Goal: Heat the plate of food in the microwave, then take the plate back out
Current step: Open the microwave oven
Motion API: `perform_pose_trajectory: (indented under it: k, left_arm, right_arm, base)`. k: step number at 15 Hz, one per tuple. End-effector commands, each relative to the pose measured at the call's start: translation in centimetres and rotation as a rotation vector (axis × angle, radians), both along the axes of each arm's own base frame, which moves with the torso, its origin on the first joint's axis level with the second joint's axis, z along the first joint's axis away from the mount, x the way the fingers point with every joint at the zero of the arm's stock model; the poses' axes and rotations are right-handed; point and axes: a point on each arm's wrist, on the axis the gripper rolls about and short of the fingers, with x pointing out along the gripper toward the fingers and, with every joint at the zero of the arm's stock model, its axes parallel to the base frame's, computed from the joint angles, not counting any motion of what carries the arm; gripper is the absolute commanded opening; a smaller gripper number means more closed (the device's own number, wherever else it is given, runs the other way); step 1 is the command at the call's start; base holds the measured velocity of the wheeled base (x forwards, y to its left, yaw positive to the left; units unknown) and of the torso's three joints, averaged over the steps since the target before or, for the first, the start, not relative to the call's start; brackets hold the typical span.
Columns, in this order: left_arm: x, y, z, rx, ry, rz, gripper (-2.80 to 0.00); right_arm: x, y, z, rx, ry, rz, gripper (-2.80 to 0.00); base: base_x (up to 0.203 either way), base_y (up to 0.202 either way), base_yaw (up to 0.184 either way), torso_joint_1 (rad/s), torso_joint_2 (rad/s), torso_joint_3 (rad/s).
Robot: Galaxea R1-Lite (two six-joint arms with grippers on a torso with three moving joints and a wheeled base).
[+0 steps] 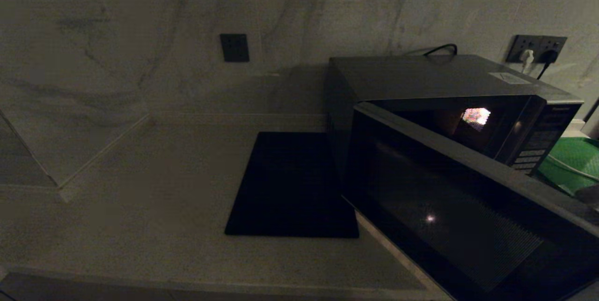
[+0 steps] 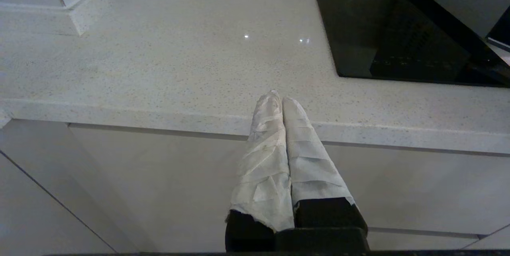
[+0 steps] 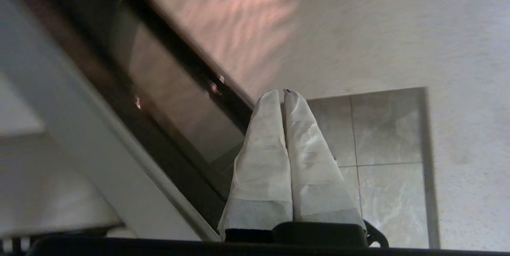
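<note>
A dim kitchen with a veined stone wall backs a pale, speckled stone bench [image 1: 140,188]. At nine o'clock the left hand [image 2: 282,98] hangs by the bench's front edge, its cloth-wrapped fingers pressed together, holding nothing. At centre lies a flat, square black mat [image 1: 292,184]. Toward three o'clock stands the boxy dark grey microwave [image 1: 430,76], its black glass door [image 1: 449,212] swung open; its cavity is too dark to read. The right hand [image 3: 283,93] sits just beside that door, wrapped fingers closed on nothing. A green mesh tray [image 1: 578,160] shows beyond.
</note>
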Motion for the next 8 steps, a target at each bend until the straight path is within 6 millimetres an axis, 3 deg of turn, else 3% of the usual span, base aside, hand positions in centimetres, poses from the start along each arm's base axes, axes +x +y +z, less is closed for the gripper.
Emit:
perform_pose_trajectory:
  k: [1,8]
  left_arm:
    - [0.0,0.0,0.0,-0.001,-0.002,0.0,-2.8]
    - [0.0,0.0,0.0,-0.001,-0.002,0.0,-2.8]
  right_arm:
    - [-1.3,0.9,0.1,0.006,-0.016,0.072,-2.8]
    - [-3.1,2.3,0.3,0.018,-0.018,0.202,-2.8]
  base:
    - [0.0,0.0,0.0,0.0,0.0,0.0]
    - [0.0,0.0,0.0,0.0,0.0,0.0]
